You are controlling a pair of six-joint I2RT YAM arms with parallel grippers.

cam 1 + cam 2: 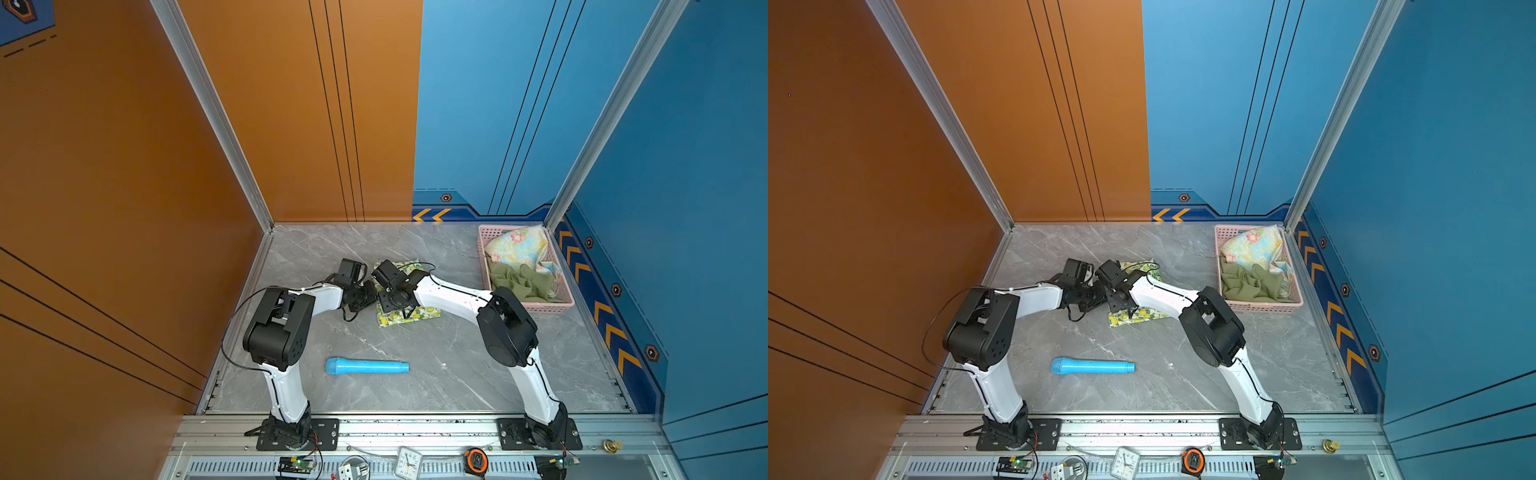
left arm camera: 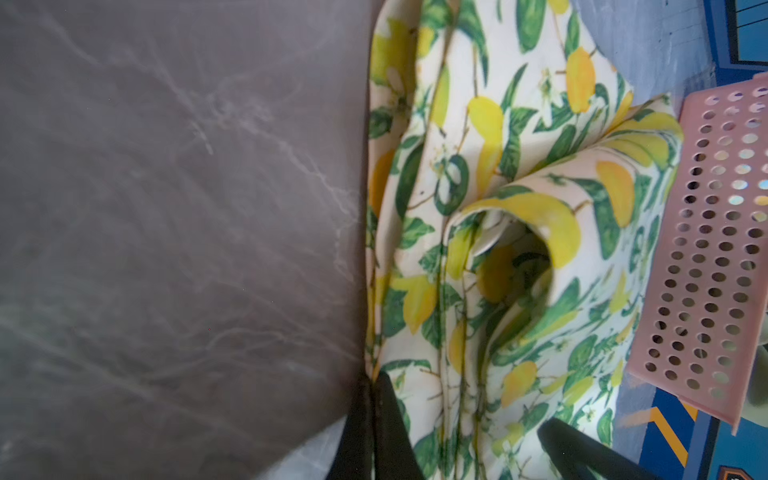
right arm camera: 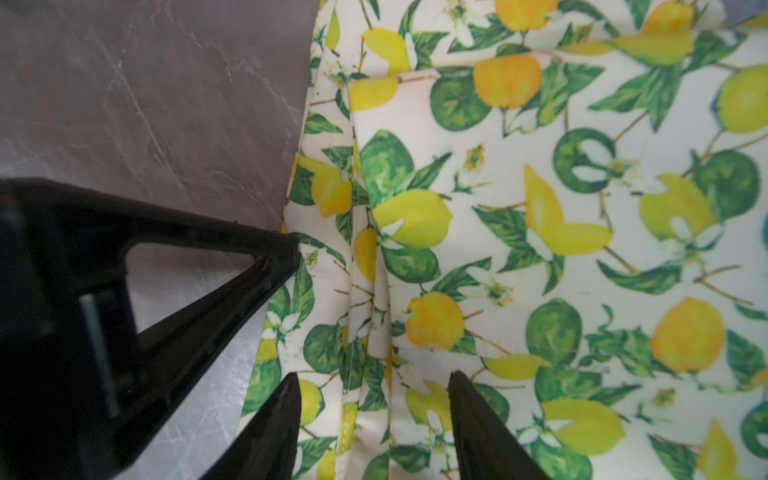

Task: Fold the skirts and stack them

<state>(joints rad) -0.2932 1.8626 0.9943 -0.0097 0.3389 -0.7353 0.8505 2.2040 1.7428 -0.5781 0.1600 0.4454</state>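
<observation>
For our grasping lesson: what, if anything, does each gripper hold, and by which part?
Left gripper pinches the lemon skirt by its edge. Right gripper holds nothing; its jaws stand open over the skirt.

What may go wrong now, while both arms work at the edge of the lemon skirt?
1. The lemon skirt has a top layer bulging into an open loop, so the fold may spring open.
2. The left gripper, jaws shut at the skirt's edge, sits close to the right gripper, whose jaws are open above the cloth. They may collide or drag the fold askew.
</observation>
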